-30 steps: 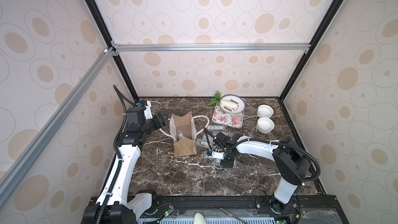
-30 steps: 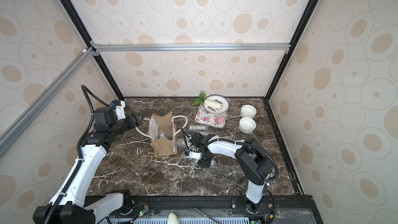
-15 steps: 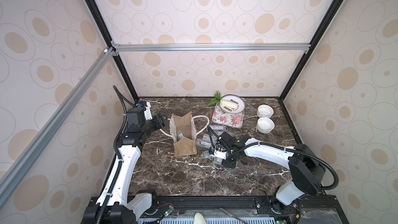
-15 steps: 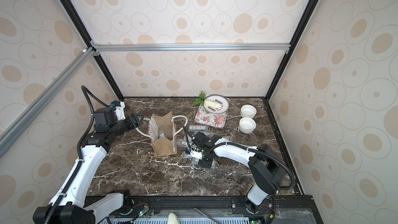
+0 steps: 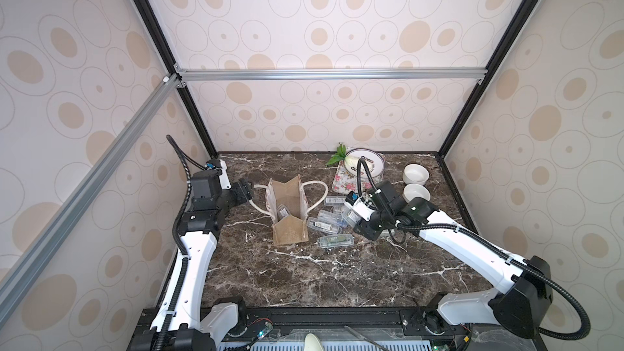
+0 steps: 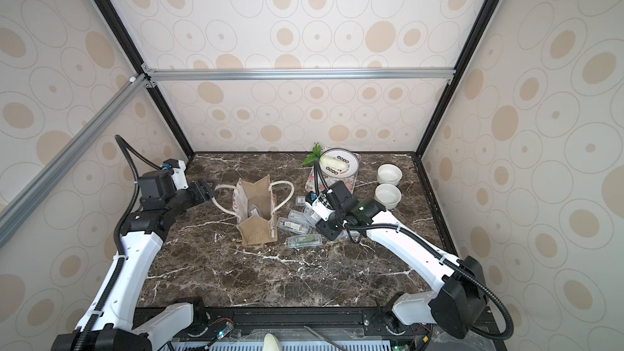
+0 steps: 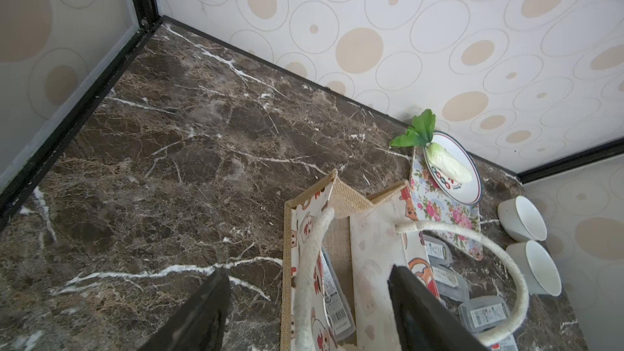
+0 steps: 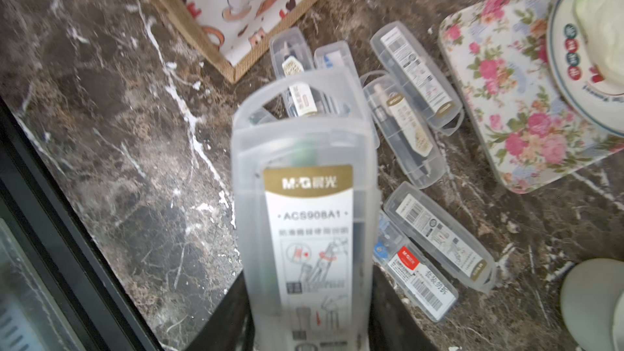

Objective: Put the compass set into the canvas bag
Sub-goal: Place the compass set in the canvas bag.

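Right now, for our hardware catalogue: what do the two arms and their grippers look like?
The left arm and right arm have white shells, black joints and black ribbed cable hoses. The left gripper and right gripper are black.

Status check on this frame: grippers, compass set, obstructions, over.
Left gripper open, astride rope handle. Right gripper shut on compass set case, outside canvas bag. Loose cases lie between; bag mouth open.

Dark brown marble table (image 5: 304, 275) veined with white. Standing near the middle, an open tan bag (image 5: 290, 231). Just beside it, toward the right, several clear cases (image 5: 336, 240) scattered flat. Near the back wall, a floral mat (image 5: 341, 180), and beside that 2 white bowls (image 5: 416, 173).
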Controlling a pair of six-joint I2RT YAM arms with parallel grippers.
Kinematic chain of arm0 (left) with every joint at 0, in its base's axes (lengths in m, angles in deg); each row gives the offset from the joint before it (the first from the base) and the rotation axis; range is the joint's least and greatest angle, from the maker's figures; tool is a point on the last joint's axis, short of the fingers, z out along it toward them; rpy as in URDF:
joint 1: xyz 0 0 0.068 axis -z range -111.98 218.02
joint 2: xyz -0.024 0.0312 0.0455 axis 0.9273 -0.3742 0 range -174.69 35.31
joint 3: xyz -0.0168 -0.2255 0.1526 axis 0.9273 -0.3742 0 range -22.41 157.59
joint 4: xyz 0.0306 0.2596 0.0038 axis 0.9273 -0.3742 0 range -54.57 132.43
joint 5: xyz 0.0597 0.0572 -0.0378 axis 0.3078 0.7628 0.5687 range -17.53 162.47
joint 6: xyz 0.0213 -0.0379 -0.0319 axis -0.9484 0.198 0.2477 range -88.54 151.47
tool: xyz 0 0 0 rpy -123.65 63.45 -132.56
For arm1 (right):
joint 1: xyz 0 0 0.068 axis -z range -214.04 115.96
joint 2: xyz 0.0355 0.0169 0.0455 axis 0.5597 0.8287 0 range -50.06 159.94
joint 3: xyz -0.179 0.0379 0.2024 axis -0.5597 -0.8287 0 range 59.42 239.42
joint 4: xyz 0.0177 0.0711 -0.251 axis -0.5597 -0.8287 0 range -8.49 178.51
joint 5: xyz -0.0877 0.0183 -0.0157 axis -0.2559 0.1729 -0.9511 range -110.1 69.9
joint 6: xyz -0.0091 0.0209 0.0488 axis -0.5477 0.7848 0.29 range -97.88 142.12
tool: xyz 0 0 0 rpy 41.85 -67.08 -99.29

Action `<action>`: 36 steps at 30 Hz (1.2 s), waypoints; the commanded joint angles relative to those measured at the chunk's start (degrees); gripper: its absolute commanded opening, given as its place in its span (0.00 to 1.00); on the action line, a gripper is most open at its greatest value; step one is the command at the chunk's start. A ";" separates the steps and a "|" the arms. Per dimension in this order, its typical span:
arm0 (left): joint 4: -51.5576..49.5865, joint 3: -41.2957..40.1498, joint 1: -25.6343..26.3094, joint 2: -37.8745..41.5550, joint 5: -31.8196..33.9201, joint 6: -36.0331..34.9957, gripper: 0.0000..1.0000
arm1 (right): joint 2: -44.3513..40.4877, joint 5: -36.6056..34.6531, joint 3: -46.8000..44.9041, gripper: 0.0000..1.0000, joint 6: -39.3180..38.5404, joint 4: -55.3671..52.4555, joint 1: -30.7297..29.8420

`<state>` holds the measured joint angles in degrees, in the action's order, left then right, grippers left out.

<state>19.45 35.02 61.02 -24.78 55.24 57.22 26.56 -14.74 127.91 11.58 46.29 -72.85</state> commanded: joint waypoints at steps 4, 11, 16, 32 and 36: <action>6.95 -6.37 -5.06 3.10 -4.45 8.81 0.76 | 4.96 -3.30 12.72 0.44 9.25 0.81 -0.12; 8.32 -9.31 -5.65 4.44 -6.52 9.51 0.77 | 19.20 -3.48 29.50 0.43 10.90 2.46 -4.19; 9.58 -11.72 -5.65 5.89 -5.94 10.84 0.77 | 32.02 -5.31 44.36 0.44 9.37 0.93 -9.33; 6.29 -10.72 -5.70 6.57 -4.14 7.82 0.77 | 57.80 -6.42 68.08 0.44 10.19 -3.59 -14.77; 5.85 -10.23 -5.65 6.57 -3.83 7.57 0.77 | 58.62 -7.29 66.47 0.45 11.59 -4.18 -14.69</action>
<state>26.49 22.72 55.69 -19.19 50.63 66.10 84.85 -20.66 194.60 21.54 43.08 -87.45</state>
